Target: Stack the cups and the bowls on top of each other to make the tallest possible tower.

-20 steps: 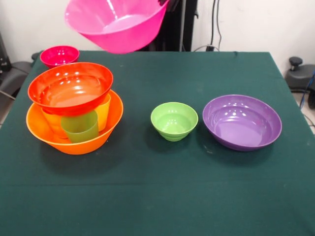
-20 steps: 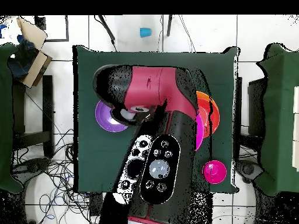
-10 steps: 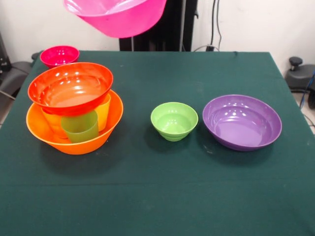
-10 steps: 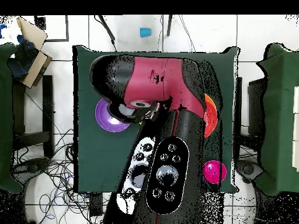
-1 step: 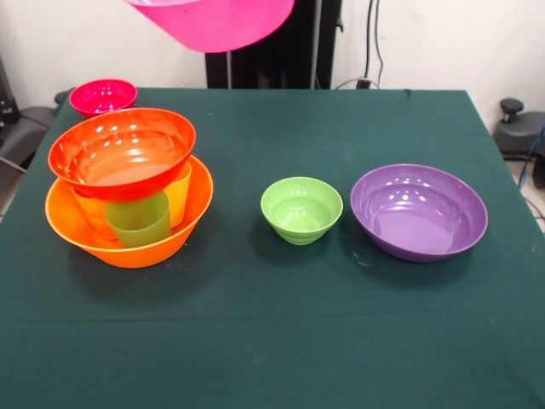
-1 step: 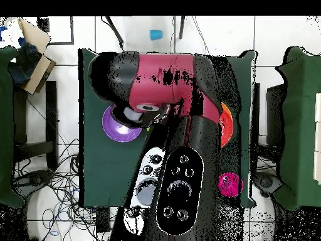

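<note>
Green table (image 5: 281,341); tower (image 5: 128,192) of glossy nested bowls, cups between; hand's grip impossible to tell.

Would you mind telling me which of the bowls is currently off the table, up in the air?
The large pink bowl, at the front view's top edge. The purple bowl, light green bowl and crimson bowl sit on the cloth; the red-orange bowl rests on the cups.

You see six bowls: pink (image 5: 217,21), crimson (image 5: 102,95), red-orange (image 5: 121,152), orange (image 5: 128,247), green (image 5: 301,209), purple (image 5: 418,211). You count three cups (image 5: 138,220) on the table, one blue cup (image 6: 155,34) on the floor.
</note>
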You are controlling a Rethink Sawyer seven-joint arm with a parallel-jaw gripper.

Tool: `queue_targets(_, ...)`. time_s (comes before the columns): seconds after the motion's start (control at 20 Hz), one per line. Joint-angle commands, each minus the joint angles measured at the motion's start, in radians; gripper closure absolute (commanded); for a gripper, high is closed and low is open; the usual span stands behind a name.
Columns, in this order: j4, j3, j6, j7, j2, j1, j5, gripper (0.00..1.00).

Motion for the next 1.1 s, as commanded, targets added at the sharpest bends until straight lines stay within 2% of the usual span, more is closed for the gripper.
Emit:
queue_targets(0.05,-0.117,0.113,-0.008,-0.287,0.065,-0.047,-0.136,1.00)
queue_targets(0.6,-0.210,0.158,0.009,-0.293,0.116,-0.079,-0.168,1.00)
queue_targets(1.1,-0.167,0.179,-0.068,-0.288,0.120,-0.104,-0.179,1.00)
